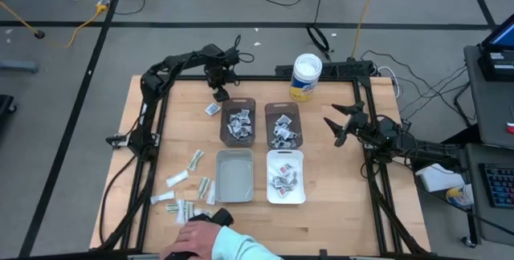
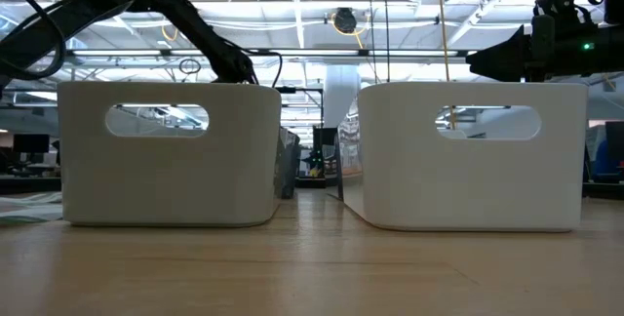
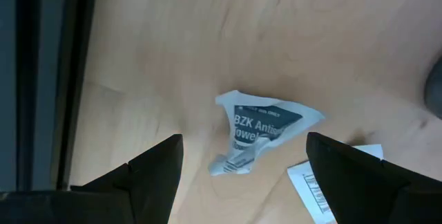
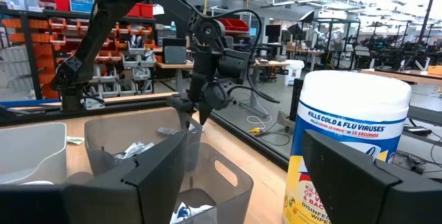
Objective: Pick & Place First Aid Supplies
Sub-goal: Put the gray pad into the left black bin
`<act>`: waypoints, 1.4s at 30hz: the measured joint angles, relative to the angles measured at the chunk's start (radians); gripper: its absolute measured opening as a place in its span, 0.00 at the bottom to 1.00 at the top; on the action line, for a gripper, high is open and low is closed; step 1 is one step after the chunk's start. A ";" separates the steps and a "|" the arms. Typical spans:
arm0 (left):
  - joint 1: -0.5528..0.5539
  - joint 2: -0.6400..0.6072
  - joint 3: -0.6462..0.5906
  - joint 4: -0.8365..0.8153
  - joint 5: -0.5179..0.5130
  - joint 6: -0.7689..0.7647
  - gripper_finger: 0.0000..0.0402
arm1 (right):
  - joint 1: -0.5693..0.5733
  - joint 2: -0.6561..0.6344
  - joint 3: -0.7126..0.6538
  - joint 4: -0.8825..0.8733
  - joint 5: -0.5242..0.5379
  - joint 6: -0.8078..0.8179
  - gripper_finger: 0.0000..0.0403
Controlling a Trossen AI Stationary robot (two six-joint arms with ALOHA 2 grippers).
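Left gripper (image 1: pixel 218 93) hangs near the worktop's (image 1: pixel 337 200) far edge, fingers spread wide and holding nothing, directly above a crumpled blue-and-white antiseptic towelette packet (image 3: pixel 259 135) lying on the bare wood. A second white packet (image 3: pixel 324 182) with a barcode lies just beside it. Both sit close to the far left corner of the dark left bin (image 1: pixel 238 121).

Right gripper (image 1: pixel 344 123) waits above the right side of the worktop, jaws apart and empty, near the white wipes tub (image 1: pixel 306 77) standing at the far edge.

Four bins in the worktop's middle: two dark ones on the far row, the left one and the dark right bin (image 1: pixel 283 125), both holding small packets; nearer, a grey bin (image 1: pixel 234 175), which looks bare inside though the view is small, and a white bin (image 1: pixel 286 176) with a few red-marked packets.

Loose packets and pale strips (image 1: pixel 189 183) are scattered toward the near left part of the worktop. A person's hand (image 1: pixel 195 235) rests at the near edge beside them.
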 joint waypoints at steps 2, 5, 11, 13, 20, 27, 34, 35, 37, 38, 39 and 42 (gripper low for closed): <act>0.000 0.000 0.000 0.000 0.000 0.005 0.73 | 0.000 0.000 0.000 0.000 0.000 0.000 0.69; 0.000 0.000 0.000 -0.002 0.000 0.004 0.60 | 0.000 0.000 0.000 0.000 0.000 0.000 0.69; 0.000 0.000 0.000 -0.029 -0.001 -0.051 0.29 | 0.000 0.000 0.000 0.000 0.000 0.000 0.69; 0.000 0.000 0.000 -0.043 -0.001 -0.062 0.19 | 0.000 0.000 0.000 0.000 0.000 0.000 0.69; 0.000 -0.015 -0.002 -0.054 -0.005 -0.088 0.04 | 0.000 0.000 0.000 0.000 0.000 0.000 0.69; 0.003 -0.114 -0.002 -0.066 -0.013 -0.115 0.02 | 0.000 0.000 0.000 0.000 0.000 0.000 0.69; 0.003 -0.225 -0.002 -0.106 -0.013 -0.113 0.04 | 0.000 0.000 0.000 0.000 0.000 0.000 0.69; 0.003 -0.237 -0.002 -0.112 -0.013 -0.113 0.03 | 0.000 0.000 0.000 0.000 0.000 0.000 0.69; 0.006 -0.259 -0.002 -0.127 -0.013 -0.113 0.02 | 0.000 0.000 0.000 0.000 0.000 0.000 0.69; 0.006 -0.270 -0.002 -0.136 -0.012 -0.114 0.02 | 0.000 0.000 0.000 0.000 0.000 0.000 0.69; 0.006 -0.280 -0.002 -0.149 -0.013 -0.117 0.02 | 0.000 0.000 0.000 0.000 0.000 0.000 0.69; 0.000 -0.297 -0.002 -0.187 -0.031 -0.124 0.04 | 0.000 0.000 0.000 0.000 0.000 0.000 0.69</act>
